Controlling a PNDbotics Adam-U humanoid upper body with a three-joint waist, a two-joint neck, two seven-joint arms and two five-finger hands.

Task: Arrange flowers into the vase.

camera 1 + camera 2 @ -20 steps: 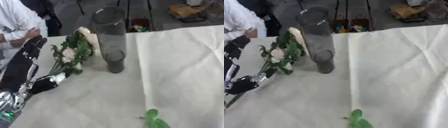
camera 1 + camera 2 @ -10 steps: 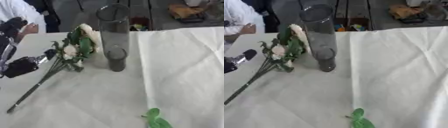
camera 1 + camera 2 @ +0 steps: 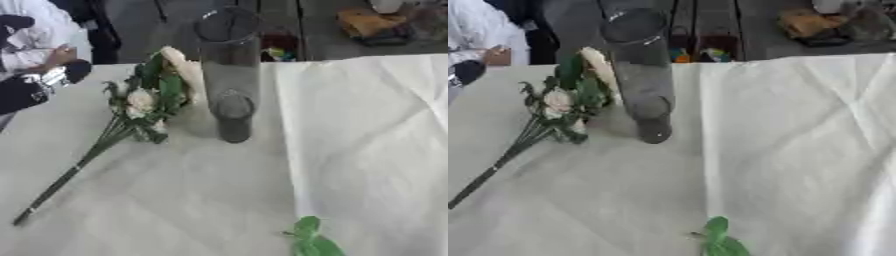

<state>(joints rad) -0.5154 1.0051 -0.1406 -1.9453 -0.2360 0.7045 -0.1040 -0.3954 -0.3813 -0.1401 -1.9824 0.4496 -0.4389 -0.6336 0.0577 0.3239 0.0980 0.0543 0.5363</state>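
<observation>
White cloth [image 3: 367,150] covers the table, creased down the middle. Nearest lies a green leaf sprig [image 3: 311,240] at the bottom edge. Farther back, the flowers [image 3: 144,102] lie flat on the cloth, stem running to the lower left, blooms touching the tall glass vase [image 3: 229,75], which stands upright. The left hand [image 3: 39,85] shows at the far left edge, apart from the flowers; whether its fingers are open cannot be told.

A robot test lab or workshop rather than a home. The worktop [image 3: 367,150] is draped in a plain cream cloth, and beyond its far edge lies a dark floor cluttered with black stand legs [image 3: 682,20] and loose equipment [image 3: 376,25]. A person in a white coat [image 3: 35,35] sits at the far left corner.
</observation>
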